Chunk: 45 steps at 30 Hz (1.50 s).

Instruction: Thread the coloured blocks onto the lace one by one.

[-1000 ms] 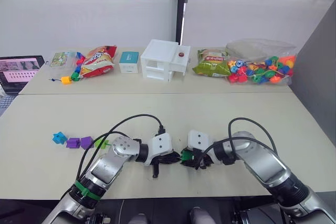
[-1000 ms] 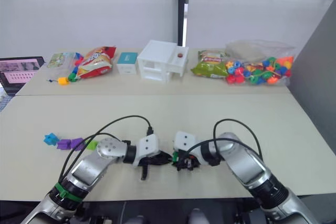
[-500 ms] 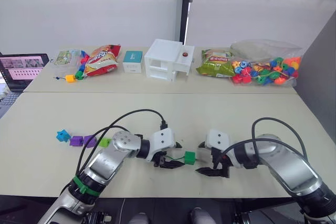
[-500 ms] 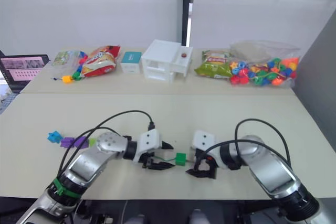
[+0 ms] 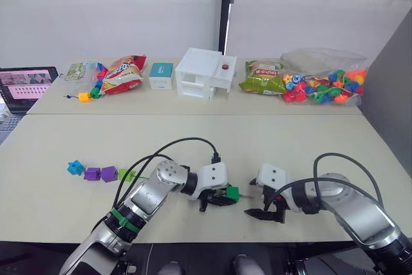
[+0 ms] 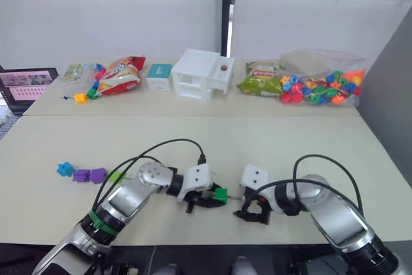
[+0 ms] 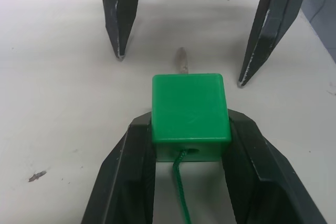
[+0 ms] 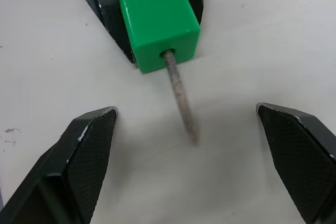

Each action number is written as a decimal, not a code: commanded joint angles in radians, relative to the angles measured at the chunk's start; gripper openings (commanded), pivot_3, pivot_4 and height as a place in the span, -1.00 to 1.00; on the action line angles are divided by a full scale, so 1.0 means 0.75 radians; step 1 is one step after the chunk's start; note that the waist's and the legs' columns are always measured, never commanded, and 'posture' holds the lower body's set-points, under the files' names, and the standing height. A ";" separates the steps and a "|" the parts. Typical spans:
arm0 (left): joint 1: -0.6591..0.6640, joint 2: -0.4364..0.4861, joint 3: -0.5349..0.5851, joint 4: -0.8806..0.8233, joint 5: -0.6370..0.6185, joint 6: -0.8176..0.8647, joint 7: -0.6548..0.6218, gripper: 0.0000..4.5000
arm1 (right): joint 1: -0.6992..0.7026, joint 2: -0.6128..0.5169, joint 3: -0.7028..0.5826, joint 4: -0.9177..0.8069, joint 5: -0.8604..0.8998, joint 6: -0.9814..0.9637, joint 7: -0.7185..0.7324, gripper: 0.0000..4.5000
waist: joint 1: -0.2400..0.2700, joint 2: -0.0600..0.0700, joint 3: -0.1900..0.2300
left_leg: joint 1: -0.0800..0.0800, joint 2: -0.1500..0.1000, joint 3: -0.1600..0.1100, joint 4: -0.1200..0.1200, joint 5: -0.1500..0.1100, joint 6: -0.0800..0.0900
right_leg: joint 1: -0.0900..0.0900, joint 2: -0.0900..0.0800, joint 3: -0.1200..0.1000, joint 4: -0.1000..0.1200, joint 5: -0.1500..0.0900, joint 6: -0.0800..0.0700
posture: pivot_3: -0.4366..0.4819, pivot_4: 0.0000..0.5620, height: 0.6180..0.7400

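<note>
- One green block (image 7: pixel 190 108) sits pinched between the black fingers of the left gripper (image 5: pixel 217 198), low over the near table (image 5: pixel 193 146)
- the lace (image 7: pixel 181 192) enters the block's near hole, and its stiff pale tip (image 8: pixel 181 98) pokes out the far side
- the right gripper (image 5: pixel 262 211) faces that tip with fingers spread wide, touching nothing
- four more blocks (image 5: pixel 100 173), one blue, two purple and one green, lie in a row on the lace, well off to the left
</note>
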 commanded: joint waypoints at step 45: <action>0.380 0.894 0.605 0.252 -0.139 -0.311 -0.286 0.14 | -0.188 0.032 0.100 0.078 -0.025 -0.128 0.101 -1.00 | -0.060 0.004 0.000 | 0.005 0.005 0.001 -0.005 0.000 0.001 | -0.002 0.003 0.000 0.004 -0.002 -0.004 | -0.05 -0.47 1.00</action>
